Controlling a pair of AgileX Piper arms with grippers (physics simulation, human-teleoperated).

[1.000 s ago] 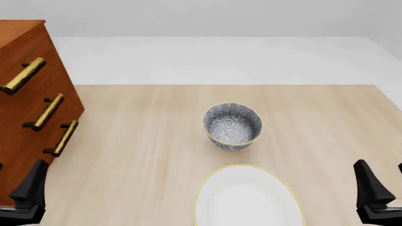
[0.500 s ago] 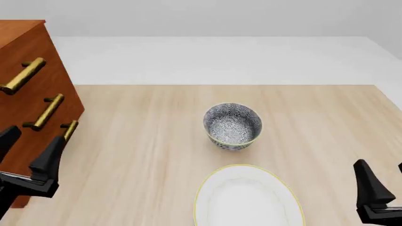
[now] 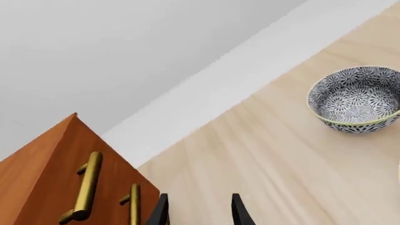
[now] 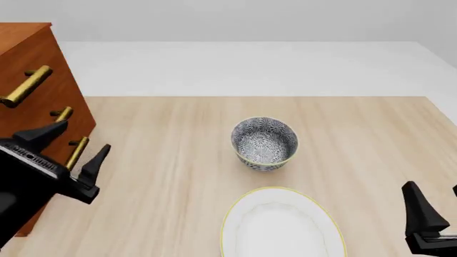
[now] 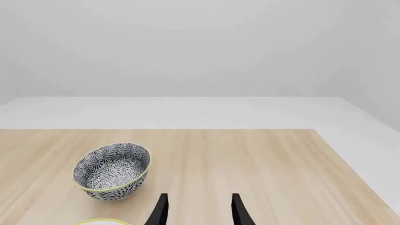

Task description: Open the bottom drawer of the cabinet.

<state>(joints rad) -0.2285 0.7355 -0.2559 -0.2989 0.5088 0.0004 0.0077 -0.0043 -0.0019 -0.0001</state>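
The cabinet (image 4: 44, 51) stands at the table's left edge, reddish-brown, with all drawer fronts flush. The bottom drawer shows mainly by its brass handle (image 4: 76, 152), lowest of three. My left gripper (image 4: 85, 135) is open right in front of that handle, not closed on it. Its body hides the lower cabinet front. In the left wrist view the cabinet (image 3: 44, 178) shows two brass handles beside the open left gripper (image 3: 198, 208). My right gripper (image 4: 435, 201) is open at the near right, also open in its wrist view (image 5: 198, 208).
A patterned bowl (image 4: 264, 142) (image 3: 356, 98) (image 5: 112, 170) stands mid-table. A white plate with a yellow rim (image 4: 282, 225) lies in front of it near the front edge. Both are well to the right of the cabinet.
My left gripper has risen from the near left corner and moved forward to the lowest handle, now covering the lower cabinet front. The right arm has not moved.
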